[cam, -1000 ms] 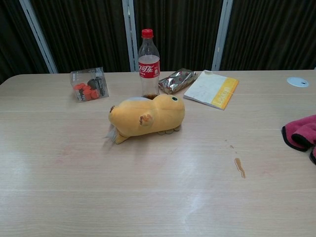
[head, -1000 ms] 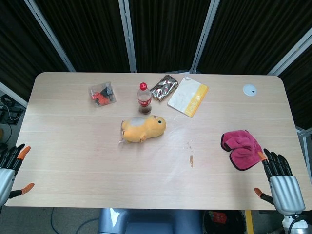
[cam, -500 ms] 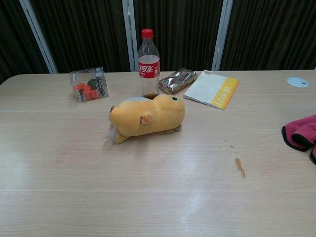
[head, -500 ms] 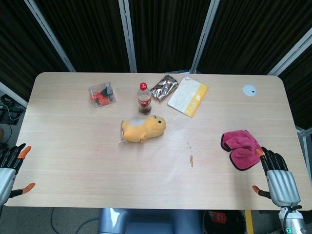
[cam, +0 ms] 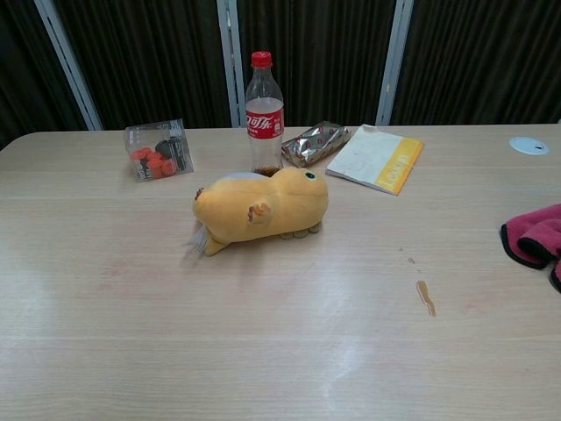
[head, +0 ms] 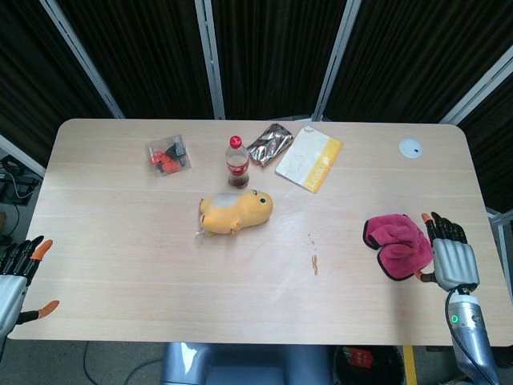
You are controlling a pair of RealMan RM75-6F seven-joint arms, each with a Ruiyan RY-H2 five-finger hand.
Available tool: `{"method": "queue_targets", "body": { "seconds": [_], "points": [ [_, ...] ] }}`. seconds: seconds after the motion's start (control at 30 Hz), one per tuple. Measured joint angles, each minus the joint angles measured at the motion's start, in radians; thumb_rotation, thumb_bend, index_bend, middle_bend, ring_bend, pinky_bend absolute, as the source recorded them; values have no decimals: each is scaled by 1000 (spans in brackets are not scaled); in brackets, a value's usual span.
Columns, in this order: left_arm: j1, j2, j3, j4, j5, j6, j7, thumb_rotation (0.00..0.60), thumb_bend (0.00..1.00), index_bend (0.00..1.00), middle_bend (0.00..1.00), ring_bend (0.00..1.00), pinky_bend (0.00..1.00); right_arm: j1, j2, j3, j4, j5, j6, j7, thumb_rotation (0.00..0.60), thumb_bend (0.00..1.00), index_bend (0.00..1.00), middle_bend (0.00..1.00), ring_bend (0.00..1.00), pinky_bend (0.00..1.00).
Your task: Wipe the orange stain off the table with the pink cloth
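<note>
The right hand [head: 454, 258], fingers spread and empty, sits just beside the pink cloth [head: 398, 244] near the table's [head: 120, 233] right edge, seemingly placed to grasp it. The orange stain [head: 314, 264] lies left of the cloth. The left hand [head: 16, 277] is spread, idle.

A yellow plush toy animal [head: 235, 212] lies on its side mid-worktop. Toward the far edge stand a red-capped cola bottle [head: 236, 163], a clear plastic box of orange pieces [head: 168, 155], a crinkled silver foil packet [head: 270, 143] and a white-and-yellow booklet [head: 309, 157]. A small white disc [head: 410, 147] sits near the far right corner.
</note>
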Motion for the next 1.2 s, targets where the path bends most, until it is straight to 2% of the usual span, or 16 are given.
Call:
{"method": "queue_targets", "body": {
  "seconds": [0.23,0.6,0.87,1.2],
  "points": [
    [2,1,1,-3,7,9,-10,600,0,0,0,0,0,77,-60,30,91,190,-67,-96,600,0,43,0,0,70],
    [2,2,2,-6,-2,4,-8,600,0,0,0,0,0,190,-176,37,240,413,-130,-213,600,3,60,0,0,70],
    [1,3,3,-11,-8,-3,-8,600,0,3,0,0,0,241,-236,36,338,477,-167,-225,600,28,98,0,0,74],
    [-1,5,2,-15,-17,-11,-12,600,0,12,0,0,0,272,-301,25,470,506,-210,-211,600,44,136,31,0,138]
  ]
}}
